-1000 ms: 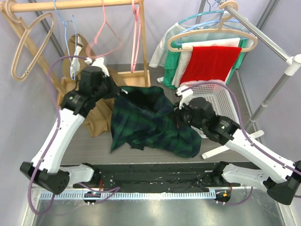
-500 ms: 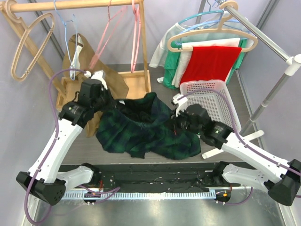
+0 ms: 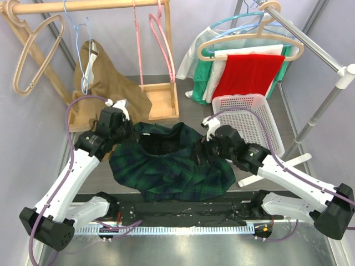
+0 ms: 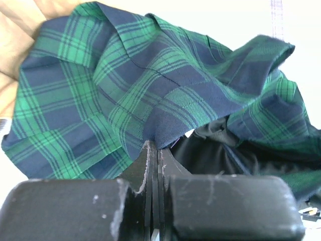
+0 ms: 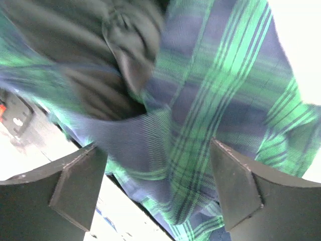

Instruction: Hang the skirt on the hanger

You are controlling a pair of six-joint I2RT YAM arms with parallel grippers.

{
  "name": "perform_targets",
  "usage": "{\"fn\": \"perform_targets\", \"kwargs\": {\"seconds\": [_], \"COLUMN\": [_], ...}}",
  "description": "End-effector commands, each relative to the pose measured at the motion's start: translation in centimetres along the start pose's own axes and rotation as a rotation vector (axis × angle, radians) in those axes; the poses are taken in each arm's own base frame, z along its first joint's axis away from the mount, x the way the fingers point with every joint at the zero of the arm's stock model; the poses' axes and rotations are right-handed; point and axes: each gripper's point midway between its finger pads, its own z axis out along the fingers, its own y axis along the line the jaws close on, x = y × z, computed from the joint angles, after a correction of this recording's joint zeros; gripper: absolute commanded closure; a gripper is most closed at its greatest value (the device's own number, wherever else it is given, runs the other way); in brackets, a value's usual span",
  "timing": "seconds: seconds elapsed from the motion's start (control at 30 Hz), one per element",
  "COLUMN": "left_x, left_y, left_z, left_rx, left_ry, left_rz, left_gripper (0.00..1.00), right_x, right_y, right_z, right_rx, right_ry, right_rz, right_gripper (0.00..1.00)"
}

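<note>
Left wrist view: a fold of the skirt (image 4: pixel 150 95) disappears between the pressed fingers (image 4: pixel 143 168) of the left gripper (image 4: pixel 154 149), and the cloth beyond them is cropped at the right edge. Right wrist view: the plaid between and beyond the spread fingers of the right gripper (image 5: pixel 154 145) is blurred, so contact cannot be judged.

Pale lilac walls (image 3: pixel 22 138) flank a grey table (image 3: pixel 186 111); wooden rack (image 3: pixel 83 5) left; metal rail (image 3: pixel 310 42) right.
</note>
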Motion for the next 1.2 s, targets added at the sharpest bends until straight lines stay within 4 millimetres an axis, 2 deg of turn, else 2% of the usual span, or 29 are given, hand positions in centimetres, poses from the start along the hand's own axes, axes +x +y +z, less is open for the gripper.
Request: {"fn": "perform_targets", "kwargs": {"seconds": [0.0,0.03,0.07,0.13,0.23,0.27,0.37,0.43,0.47,0.53,0.63,0.77,0.83,1.03,1.1,1.17], "left_x": [0.5,0.7,1.3,1.7,2.1,2.2,2.0,1.8,1.7,1.5,1.4,1.6,1.8,2.1,2.3,2.2], "left_y": [-0.6,-0.6,-0.6,-0.6,-0.5,-0.4,-0.2,-0.3,-0.3,-0.4,-0.6,-0.7,-0.7,-0.6,-0.5,-0.4], "left_z": [0.1,0.2,0.4,0.5,0.4,0.5,0.3,0.3,0.4,0.5,0.7,1.0,1.1,1.6,1.8,1.9], "left_rx": [0.072,0.081,0.088,0.094,0.107,0.102,0.092,0.093,0.09,0.09,0.099,0.109,0.112,0.117,0.113,0.104], "left_ry": [-0.027,-0.025,-0.007,0.002,-0.003,-0.008,-0.018,-0.026,-0.027,-0.035,-0.032,-0.03,-0.027,-0.019,-0.014,-0.014], "left_rz": [0.028,0.035,0.045,0.046,0.045,0.046,0.042,0.041,0.039,0.03,0.025,0.028,0.029,0.03,0.032,0.039], "left_gripper": [1.0,1.0,1.0,1.0,1.0,1.0,1.0,1.0,1.0,1.0,1.0,1.0,1.0,1.0,1.0,1.0], "right_x": [-8.0,-8.6,-10.1,-11.3,-12.0,-11.6,-9.5,-8.0,-6.6,-5.3,-2.1,-0.3,-0.1,-3.0,-3.7,-4.5], "right_y": [1.0,0.9,1.2,1.1,0.4,0.3,0.6,1.1,1.4,1.9,3.0,3.2,2.8,0.9,-0.4,-0.9], "right_z": [-2.6,-2.3,-2.7,-2.5,0.2,2.0,5.3,6.0,6.3,6.1,6.4,7.7,8.7,12.2,12.6,12.8], "right_rx": [0.034,0.049,0.05,0.076,0.127,0.14,0.115,0.085,0.083,0.074,0.026,0.046,0.087,0.278,0.376,0.426], "right_ry": [-0.196,-0.198,-0.227,-0.238,-0.183,-0.134,-0.002,0.05,0.081,0.099,0.162,0.198,0.179,0.009,-0.027,-0.051], "right_rz": [-0.031,-0.028,-0.035,-0.041,-0.061,-0.069,-0.061,-0.043,-0.039,-0.029,-0.018,-0.002,0.014,0.075,0.072,0.075], "right_gripper": [0.11,0.11,0.11,0.11,0.11,0.12,0.19,0.24,0.24,0.24,0.23,0.23,0.23,0.23,0.24,0.24]}}
